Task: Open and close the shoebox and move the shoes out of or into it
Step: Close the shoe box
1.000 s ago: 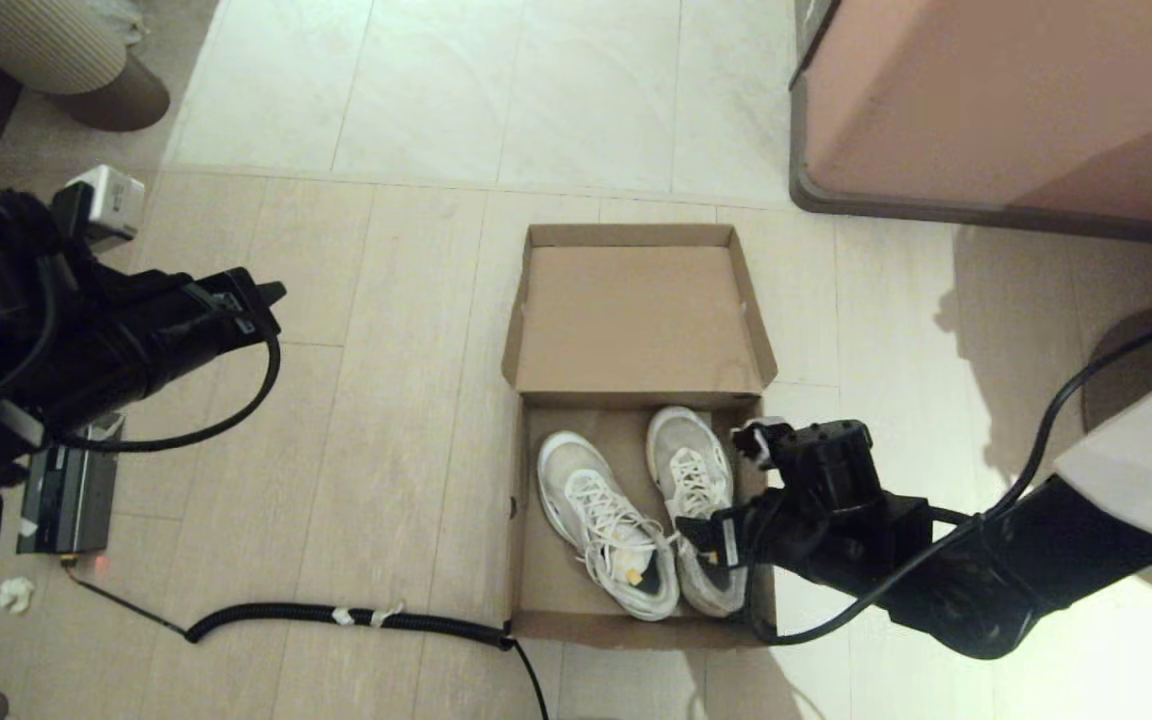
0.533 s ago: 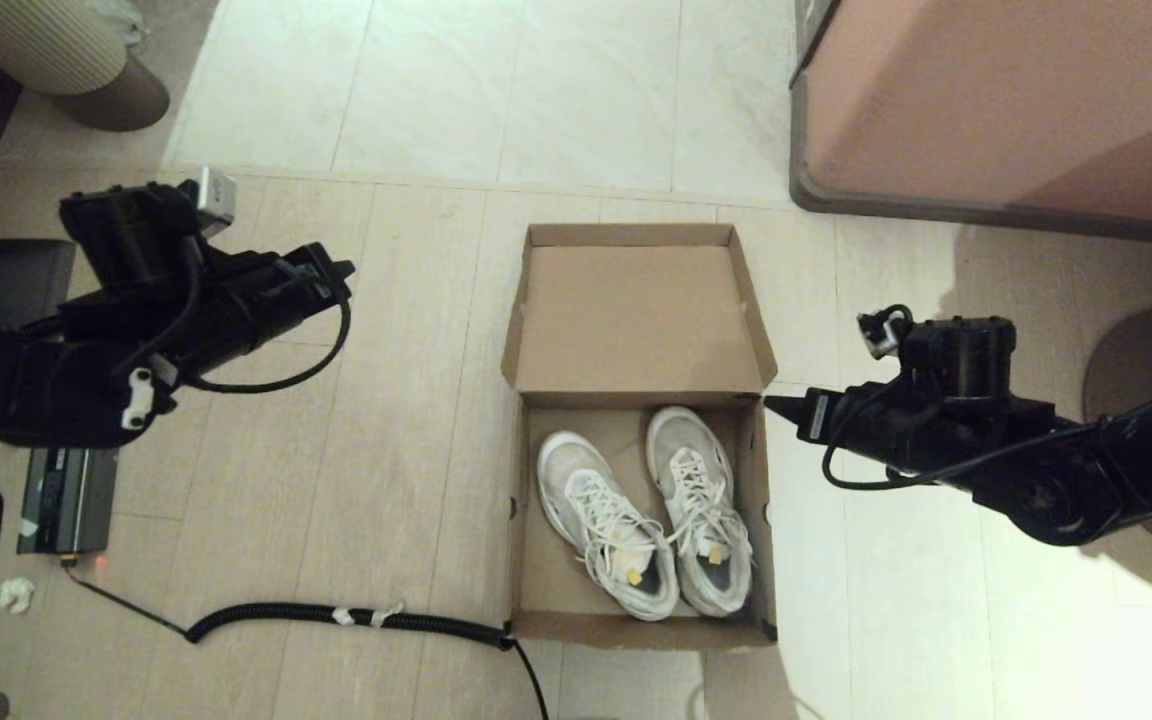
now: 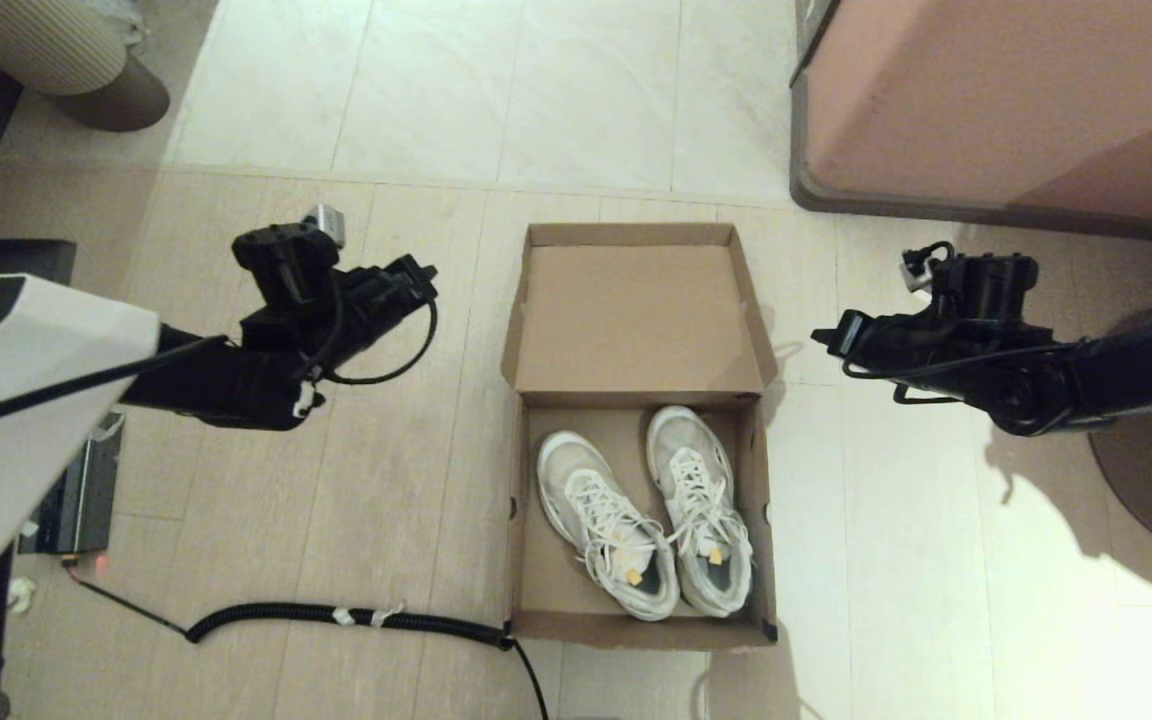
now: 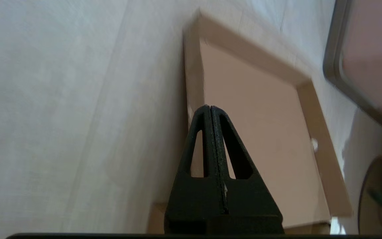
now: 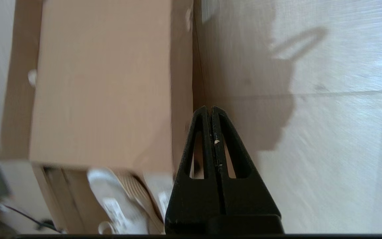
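Note:
The brown cardboard shoebox (image 3: 528, 590) lies open on the floor, its hinged lid (image 3: 636, 320) flung back flat on the far side. Two white lace-up sneakers (image 3: 606, 520) lie side by side inside it, toes toward the lid. My left gripper (image 3: 426, 272) hovers left of the lid, shut and empty, pointing at the lid's left flap (image 4: 192, 76). To the right of the lid my right gripper (image 3: 821, 337) is shut and empty, close to the lid's right flap (image 5: 181, 83). The right wrist view shows the sneakers (image 5: 118, 202) blurred below the lid.
A large pinkish-brown cabinet (image 3: 1006, 110) stands at the far right. A black corrugated cable (image 3: 336, 615) runs along the floor to the box's near left corner. A dark device (image 3: 71, 500) lies on the floor at the left. A round base (image 3: 1151, 470) sits far right.
My right gripper has swung sideways from over the box, away from the right sneaker, and moved to the lid's right side. The left arm has swung in toward the lid's left side.

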